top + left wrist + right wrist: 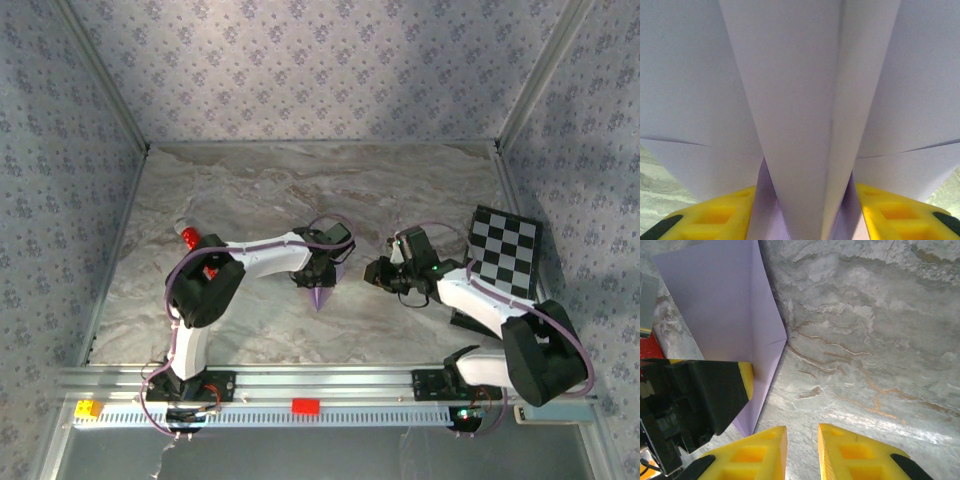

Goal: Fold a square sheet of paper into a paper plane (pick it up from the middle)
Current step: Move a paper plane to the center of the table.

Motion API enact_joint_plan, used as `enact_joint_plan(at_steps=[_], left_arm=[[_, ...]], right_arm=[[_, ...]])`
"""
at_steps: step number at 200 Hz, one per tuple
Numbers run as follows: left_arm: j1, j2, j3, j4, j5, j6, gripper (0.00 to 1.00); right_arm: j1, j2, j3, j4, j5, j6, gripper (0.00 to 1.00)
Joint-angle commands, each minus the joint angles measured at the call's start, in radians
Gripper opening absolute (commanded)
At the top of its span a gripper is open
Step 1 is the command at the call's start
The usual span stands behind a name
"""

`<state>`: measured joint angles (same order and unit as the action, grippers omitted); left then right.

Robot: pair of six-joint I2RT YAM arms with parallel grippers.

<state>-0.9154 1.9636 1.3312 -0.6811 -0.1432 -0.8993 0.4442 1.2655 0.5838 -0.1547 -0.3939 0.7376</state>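
- Since the paper plane [725,305] already reads as a slim lilac dart with a centre crease, I judge the folding essentially done. At most a last crease or the setting-down is left.
- It sits near the middle of the marble table [250,190], nose toward the near edge and wings flaring up from the keel. Whether its underside touches the marble I cannot tell.
- The left gripper [807,187] straddles the keel, one yellow finger [715,217] on each side. That placement would stop the folded layers from springing apart and hold the wings even.
- Whether those pads pinch the paper or only flank it I cannot tell, as the flared folds hide the contact.
- The right gripper [802,432] hangs just beside the plane on its right. Its fingers are a narrow slit apart with bare marble between them, holding nothing, and probably ready to assist.
- The checkered board [505,252] and small red cylinder [190,237] lie well apart at the sides.
- Thin paper like this will likely splay if freed unevenly.
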Motion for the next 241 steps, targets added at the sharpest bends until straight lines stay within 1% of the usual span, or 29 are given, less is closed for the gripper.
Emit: enact_joint_plan(at_steps=[1, 42, 103, 122, 126, 151, 160, 171, 183, 195, 208, 216, 227, 241], left_arm=[[0.009, -0.004, 0.009, -0.031, 0.001, -0.038, 0.48], [0.008, -0.048, 0.032, -0.053, -0.010, -0.043, 0.50], [0.008, -0.104, 0.036, -0.071, -0.029, -0.050, 0.52], [0.007, -0.129, 0.032, -0.072, -0.033, -0.052, 0.53], [0.007, -0.138, 0.031, -0.072, -0.036, -0.052, 0.54], [0.006, -0.190, 0.029, -0.089, -0.063, -0.049, 0.56], [0.003, -0.221, 0.024, -0.093, -0.083, -0.043, 0.56], [0.003, -0.268, 0.010, -0.085, -0.116, -0.030, 0.56], [0.004, -0.335, -0.024, -0.067, -0.178, -0.010, 0.59], [0.014, -0.410, -0.071, -0.051, -0.257, 0.009, 0.63], [0.042, -0.498, -0.136, -0.024, -0.319, 0.044, 0.70], [0.068, -0.550, -0.175, -0.007, -0.359, 0.073, 0.74], [0.108, -0.620, -0.238, -0.003, -0.419, 0.119, 0.80], [0.173, -0.702, -0.319, 0.077, -0.483, 0.205, 0.85]], right_arm=[[-0.012, -0.031, 0.021, -0.063, 0.044, -0.051, 0.25], [-0.027, -0.062, 0.043, -0.112, 0.068, -0.087, 0.26], [-0.052, -0.099, 0.048, -0.137, 0.078, -0.099, 0.27], [-0.062, -0.117, 0.061, -0.162, 0.092, -0.101, 0.29], [-0.065, -0.123, 0.065, -0.171, 0.100, -0.135, 0.30], [-0.095, -0.158, 0.104, -0.225, 0.138, -0.196, 0.36], [-0.106, -0.175, 0.130, -0.259, 0.169, -0.227, 0.39], [-0.119, -0.203, 0.158, -0.292, 0.224, -0.269, 0.46], [-0.133, -0.234, 0.185, -0.320, 0.297, -0.324, 0.53], [-0.148, -0.261, 0.213, -0.340, 0.400, -0.347, 0.61], [-0.162, -0.277, 0.220, -0.326, 0.566, -0.366, 0.67], [-0.172, -0.279, 0.203, -0.283, 0.652, -0.397, 0.69], [-0.192, -0.276, 0.140, -0.162, 0.747, -0.494, 0.70], [-0.211, -0.267, 0.073, -0.016, 0.798, -0.618, 0.71]])
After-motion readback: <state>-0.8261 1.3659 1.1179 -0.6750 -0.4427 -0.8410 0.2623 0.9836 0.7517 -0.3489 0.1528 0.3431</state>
